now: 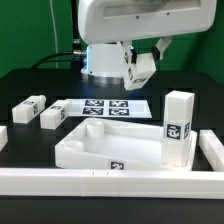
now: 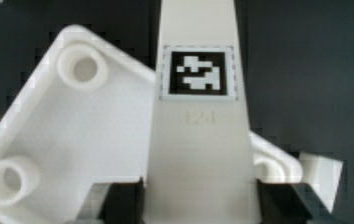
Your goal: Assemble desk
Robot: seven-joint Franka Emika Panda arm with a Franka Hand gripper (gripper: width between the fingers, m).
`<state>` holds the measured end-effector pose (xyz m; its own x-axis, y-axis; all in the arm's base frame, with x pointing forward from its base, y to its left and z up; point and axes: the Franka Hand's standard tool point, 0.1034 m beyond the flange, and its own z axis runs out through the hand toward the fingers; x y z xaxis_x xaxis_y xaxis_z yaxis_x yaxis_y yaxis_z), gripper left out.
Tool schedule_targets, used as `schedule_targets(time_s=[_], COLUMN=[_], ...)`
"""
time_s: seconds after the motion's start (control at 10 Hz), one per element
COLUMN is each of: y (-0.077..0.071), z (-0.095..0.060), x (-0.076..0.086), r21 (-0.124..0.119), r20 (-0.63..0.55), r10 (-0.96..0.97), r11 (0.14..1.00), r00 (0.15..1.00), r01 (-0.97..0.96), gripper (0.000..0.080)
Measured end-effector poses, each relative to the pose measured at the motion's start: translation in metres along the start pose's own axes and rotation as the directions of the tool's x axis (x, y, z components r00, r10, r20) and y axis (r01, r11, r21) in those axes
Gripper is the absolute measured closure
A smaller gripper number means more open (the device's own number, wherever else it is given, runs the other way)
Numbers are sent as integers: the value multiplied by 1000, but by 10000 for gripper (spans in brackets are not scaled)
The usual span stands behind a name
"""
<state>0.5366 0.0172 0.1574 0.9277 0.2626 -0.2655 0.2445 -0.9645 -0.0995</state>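
Closest under the wrist camera is a long white square-section plastic leg block [image 2: 200, 130] with a black-and-white tag on its face. The gripper [image 2: 195, 198] has it clamped between its dark fingers [image 2: 124, 203], the jaws closed to the width of the block.

Beyond this leg lies the large white tray-like desk top with a raised rim [image 2: 49, 110]. Two of its round corner sockets [image 2: 80, 66] show to one side of the leg. The leg's line passes beside them and sits over neither. In the exterior view the held leg [image 1: 141, 68] hangs tilted in the air, clear of the tray [image 1: 100, 163].

Another white leg block [image 1: 179, 125] stands upright at the tray's corner on the exterior view's right. Whether it is seated in a socket I cannot tell. Two more white leg blocks [image 1: 28, 107] [image 1: 56, 116] lie loose on the black table [image 1: 30, 80] at the exterior view's left. The marker board [image 1: 105, 107] lies behind the tray, and a low white border rail [image 1: 110, 182] runs in front.

The step in hand looks like carrying a leg to the top. The next move probably calls for squaring the leg upright, centring its end over a free socket, then lowering it straight in.
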Motion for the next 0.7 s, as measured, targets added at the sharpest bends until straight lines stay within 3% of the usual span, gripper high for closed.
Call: schedule_targets(time_s=[0.3, 0.4, 0.7], y=[20, 23, 31], z=[-24, -32, -31], x=[11, 21, 24], r21=[-16, -36, -67], r20=[-155, -215, -400], r10=[-7, -9, -7], r11=[1000, 999, 998], r00=[988, 977, 916], r01=[5, 1, -22], gripper=[509, 509, 509])
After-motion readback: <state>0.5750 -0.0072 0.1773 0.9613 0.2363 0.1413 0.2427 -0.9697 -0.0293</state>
